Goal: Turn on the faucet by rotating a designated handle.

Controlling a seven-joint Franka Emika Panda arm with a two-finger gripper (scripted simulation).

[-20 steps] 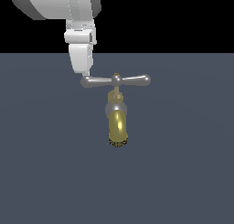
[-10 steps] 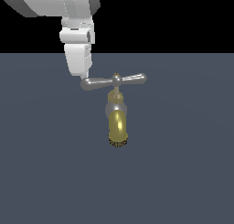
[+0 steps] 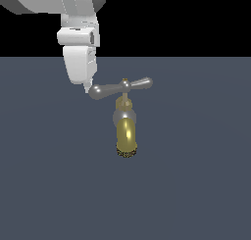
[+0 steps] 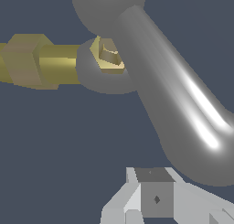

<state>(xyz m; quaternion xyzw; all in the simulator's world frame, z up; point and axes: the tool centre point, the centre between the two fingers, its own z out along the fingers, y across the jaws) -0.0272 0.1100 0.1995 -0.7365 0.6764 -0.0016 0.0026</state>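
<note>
Handle (image 3: pixel 121 88) has swung since 1.0 s ago, its exterior-view-left end nearer the camera, pushed by gripper (image 3: pixel 87 88) touching that end, opening indeterminate, nothing gripped; faucet (image 3: pixel 126 131) mid-scene, so turning-on looks underway.

No writing, label, brand, number or sign can be read in either view. The white gripper (image 3: pixel 87 88) and the arm casing above it are blank. The faucet (image 3: pixel 126 131) shows only plain gold and grey metal, and the speckles at the tip of its spout are a texture, not characters. The handle (image 3: pixel 120 88) and its small brass cap carry no marks. In the wrist view the handle (image 4: pixel 173 104), the brass stem (image 4: pixel 41 63) and the grey fingertip (image 4: pixel 155 198) are likewise bare; the small dark diamond on the fingertip is a shape, not a letter or figure. The dark floor (image 3: pixel 196 185) is unmarked.
</note>
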